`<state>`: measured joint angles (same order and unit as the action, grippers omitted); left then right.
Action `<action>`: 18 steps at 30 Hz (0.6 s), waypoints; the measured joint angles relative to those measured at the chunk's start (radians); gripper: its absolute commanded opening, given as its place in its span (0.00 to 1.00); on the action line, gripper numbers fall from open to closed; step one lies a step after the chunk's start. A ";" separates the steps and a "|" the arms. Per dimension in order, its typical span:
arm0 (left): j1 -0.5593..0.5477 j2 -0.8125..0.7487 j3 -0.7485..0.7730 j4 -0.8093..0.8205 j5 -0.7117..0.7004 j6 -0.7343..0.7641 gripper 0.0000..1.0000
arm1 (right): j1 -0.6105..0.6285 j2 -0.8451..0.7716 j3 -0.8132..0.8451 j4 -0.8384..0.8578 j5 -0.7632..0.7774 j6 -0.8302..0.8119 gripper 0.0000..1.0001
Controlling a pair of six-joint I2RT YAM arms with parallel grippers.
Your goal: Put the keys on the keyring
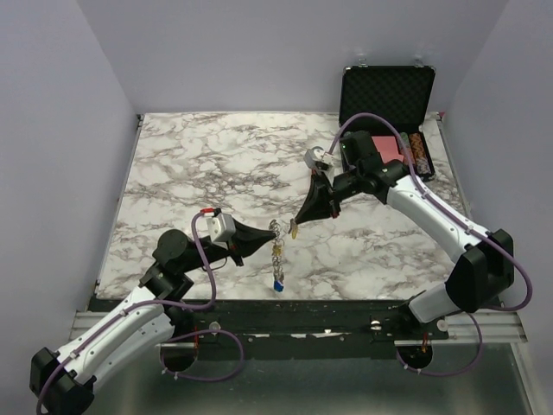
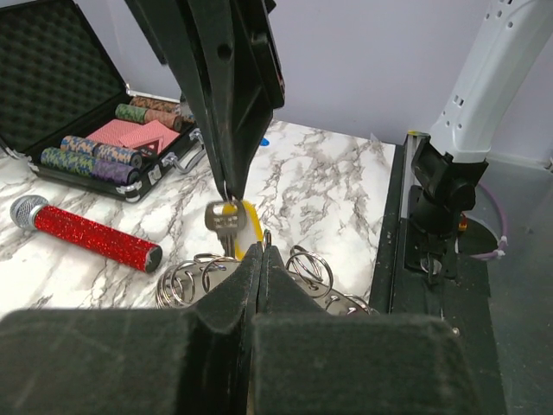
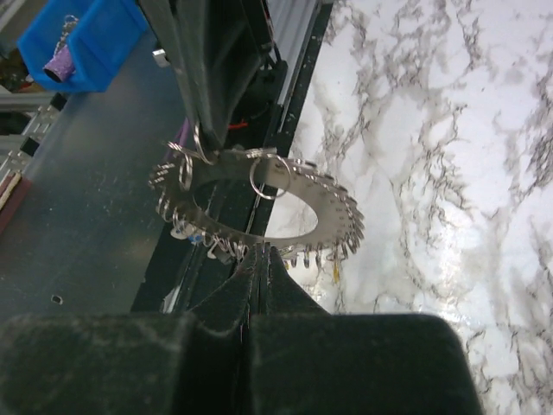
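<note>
One marble-look table (image 1: 216, 156), lilac walls (image 1: 259, 52); L tool (image 1: 270, 232) grips keyring (image 3: 229, 199), R tool (image 1: 296, 222) key (image 2: 223, 216)

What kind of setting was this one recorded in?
Probably a robot test booth: plain lavender walls box in a marble-patterned tabletop, the left arm and right arm stand on a metal rail, and an open foam-lined case of poker chips sits at the back.

The keyring (image 3: 339, 216) is shiny metal wire; the key (image 2: 221, 216) is silvery metal with a yellow, seemingly plastic piece beside it. The table (image 1: 216, 164) looks smooth and marble-patterned.
</note>
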<state>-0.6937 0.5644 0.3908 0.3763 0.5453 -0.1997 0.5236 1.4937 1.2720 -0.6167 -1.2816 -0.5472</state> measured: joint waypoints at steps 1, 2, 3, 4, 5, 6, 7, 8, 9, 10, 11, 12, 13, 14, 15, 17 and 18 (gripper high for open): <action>0.000 0.004 0.000 0.002 -0.001 -0.002 0.00 | 0.001 0.000 0.015 -0.003 -0.011 -0.002 0.00; 0.000 0.005 0.000 0.003 -0.003 -0.003 0.00 | 0.001 0.000 0.032 -0.005 -0.018 -0.003 0.00; 0.000 0.006 0.000 0.004 -0.005 -0.004 0.00 | 0.001 0.000 0.048 -0.006 -0.024 -0.004 0.00; 0.000 0.005 -0.001 0.005 -0.008 -0.005 0.00 | 0.002 0.000 0.064 -0.010 -0.030 -0.007 0.00; 0.000 0.003 -0.001 0.006 -0.014 -0.006 0.00 | 0.001 0.000 0.078 -0.015 -0.040 -0.014 0.01; 0.000 0.000 -0.002 0.009 -0.021 -0.009 0.00 | 0.001 0.000 0.091 -0.024 -0.051 -0.024 0.00; 0.000 -0.003 -0.005 0.013 -0.026 -0.011 0.00 | 0.002 0.000 0.100 -0.033 -0.058 -0.031 0.00; 0.000 -0.013 -0.013 0.027 -0.038 -0.016 0.00 | 0.005 0.000 0.111 -0.043 -0.067 -0.039 0.00; 0.000 -0.021 -0.019 0.037 -0.045 -0.021 0.00 | 0.007 0.000 0.121 -0.053 -0.071 -0.047 0.00; 0.000 -0.031 -0.029 0.052 -0.055 -0.030 0.00 | 0.010 0.001 0.130 -0.067 -0.074 -0.055 0.00; 0.000 -0.036 -0.036 0.066 -0.063 -0.038 0.00 | 0.013 0.002 0.138 -0.077 -0.074 -0.058 0.00; 0.000 -0.038 -0.040 0.075 -0.068 -0.044 0.00 | 0.019 0.006 0.150 -0.091 -0.074 -0.066 0.00; 0.000 -0.039 -0.041 0.087 -0.074 -0.053 0.00 | 0.025 0.011 0.166 -0.105 -0.074 -0.076 0.00; 0.000 -0.039 -0.042 0.100 -0.079 -0.060 0.00 | 0.034 0.019 0.182 -0.119 -0.072 -0.084 0.00; 0.000 -0.039 -0.042 0.114 -0.084 -0.066 0.00 | 0.045 0.027 0.198 -0.131 -0.067 -0.090 0.00; 0.000 -0.032 -0.043 0.138 -0.091 -0.080 0.00 | 0.072 0.039 0.218 -0.143 -0.052 -0.098 0.00; 0.000 -0.027 -0.044 0.151 -0.094 -0.084 0.00 | 0.085 0.042 0.222 -0.145 -0.045 -0.099 0.00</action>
<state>-0.6937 0.5369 0.3470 0.5278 0.4511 -0.2840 0.6090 1.5360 1.4940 -0.7620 -1.3270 -0.6460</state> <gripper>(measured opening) 0.007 0.007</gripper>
